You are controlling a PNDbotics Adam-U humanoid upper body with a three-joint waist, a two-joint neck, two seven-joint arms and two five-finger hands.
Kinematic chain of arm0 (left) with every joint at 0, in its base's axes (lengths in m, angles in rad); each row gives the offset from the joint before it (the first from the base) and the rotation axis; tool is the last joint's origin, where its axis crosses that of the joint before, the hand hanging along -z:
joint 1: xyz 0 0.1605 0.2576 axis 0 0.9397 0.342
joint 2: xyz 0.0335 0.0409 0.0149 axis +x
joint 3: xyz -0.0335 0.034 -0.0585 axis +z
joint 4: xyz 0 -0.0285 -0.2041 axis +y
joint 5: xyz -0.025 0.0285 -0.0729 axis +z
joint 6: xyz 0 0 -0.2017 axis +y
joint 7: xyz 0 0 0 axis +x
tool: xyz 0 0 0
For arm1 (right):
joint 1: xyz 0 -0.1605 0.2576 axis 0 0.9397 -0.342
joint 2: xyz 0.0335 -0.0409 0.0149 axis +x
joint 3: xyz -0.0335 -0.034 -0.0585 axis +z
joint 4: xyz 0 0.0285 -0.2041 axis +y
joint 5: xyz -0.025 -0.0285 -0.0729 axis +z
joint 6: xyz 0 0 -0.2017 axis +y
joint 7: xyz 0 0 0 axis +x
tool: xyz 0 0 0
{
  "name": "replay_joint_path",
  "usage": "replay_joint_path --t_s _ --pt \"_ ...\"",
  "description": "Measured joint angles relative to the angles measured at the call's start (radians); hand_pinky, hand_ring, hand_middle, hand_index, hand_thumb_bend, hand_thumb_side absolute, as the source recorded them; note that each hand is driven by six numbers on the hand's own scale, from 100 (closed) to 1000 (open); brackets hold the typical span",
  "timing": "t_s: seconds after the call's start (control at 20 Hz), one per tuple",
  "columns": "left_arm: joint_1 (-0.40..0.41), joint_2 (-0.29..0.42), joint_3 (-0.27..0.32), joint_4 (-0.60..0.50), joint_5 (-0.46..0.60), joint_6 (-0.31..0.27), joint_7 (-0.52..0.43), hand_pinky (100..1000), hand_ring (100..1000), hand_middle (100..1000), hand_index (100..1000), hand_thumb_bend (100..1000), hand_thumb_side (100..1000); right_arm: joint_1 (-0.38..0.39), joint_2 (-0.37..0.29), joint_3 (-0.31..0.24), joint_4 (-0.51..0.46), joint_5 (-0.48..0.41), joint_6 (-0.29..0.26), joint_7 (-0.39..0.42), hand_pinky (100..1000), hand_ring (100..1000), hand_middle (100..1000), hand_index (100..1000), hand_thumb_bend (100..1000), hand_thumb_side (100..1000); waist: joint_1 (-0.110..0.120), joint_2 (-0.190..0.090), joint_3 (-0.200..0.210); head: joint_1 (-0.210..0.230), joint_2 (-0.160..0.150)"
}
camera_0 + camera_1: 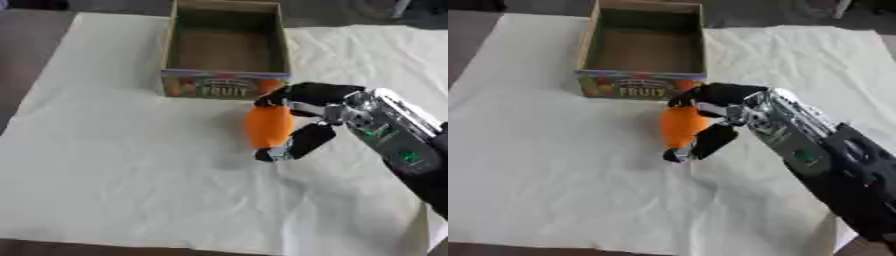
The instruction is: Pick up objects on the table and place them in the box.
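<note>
Right hand: the right hand (pixel 319 112) comes in from the lower right, its black and silver arm crossing the near right part of the cloth
Fingers: the fingers (pixel 302 95) reach over the top of the orange object (pixel 269 126) and the thumb is on the near side, with the hand open round it
Orange object: rounded, plain orange, between the open fingers just in front of the near right corner of the box; whether it touches the cloth cannot be told
Box: the cardboard box (pixel 226 84) stands open-topped at the far middle of the tabletop, its printed front wall reading "FRUIT"; its inside shows only bare brown floor
Cloth: a pale, wrinkled cloth (pixel 122 165) covers the tabletop; its far edge runs behind the box and its near edge lies along the bottom of the view
Open room: the whole left half of the cloth lies bare, and so does the strip between the box and the right edge
Left hand: shows in neither view
</note>
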Motion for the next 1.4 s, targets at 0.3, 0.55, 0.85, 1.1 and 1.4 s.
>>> replay_joint_path --t_s 0.3,0.55,0.85,1.1,1.4 --pt "0.000 0.000 0.000 0.005 0.000 0.000 -0.002 317 394 636 611 100 762 -0.015 0.016 0.016 0.046 0.031 -0.011 -0.032 900 1000 801 987 389 650 0.002 0.004 0.005 -0.002 0.000" --pt "-0.002 -0.001 0.000 0.005 0.000 0.001 -0.003 317 394 636 611 100 764 -0.018 0.020 0.023 0.050 0.042 0.000 -0.074 879 1000 781 939 186 393 0.002 0.005 0.006 -0.002 0.000" --pt "-0.003 -0.008 -0.001 0.005 0.001 0.000 -0.006 318 394 637 611 100 766 -0.026 0.023 0.036 0.050 0.042 0.016 -0.116 870 1000 756 909 100 179 0.001 0.006 0.010 -0.002 0.000" --pt "-0.003 -0.008 -0.004 0.005 0.001 -0.001 -0.008 318 395 637 610 100 768 -0.034 0.023 0.042 0.047 0.040 0.035 -0.144 854 1000 734 826 100 100 0.000 0.006 0.011 -0.002 0.000" --pt "-0.003 -0.008 -0.005 0.006 0.001 -0.001 -0.008 318 395 637 610 100 767 -0.035 0.023 0.047 0.013 0.010 0.073 -0.187 845 1000 697 751 100 100 -0.001 0.006 0.011 -0.002 0.000"
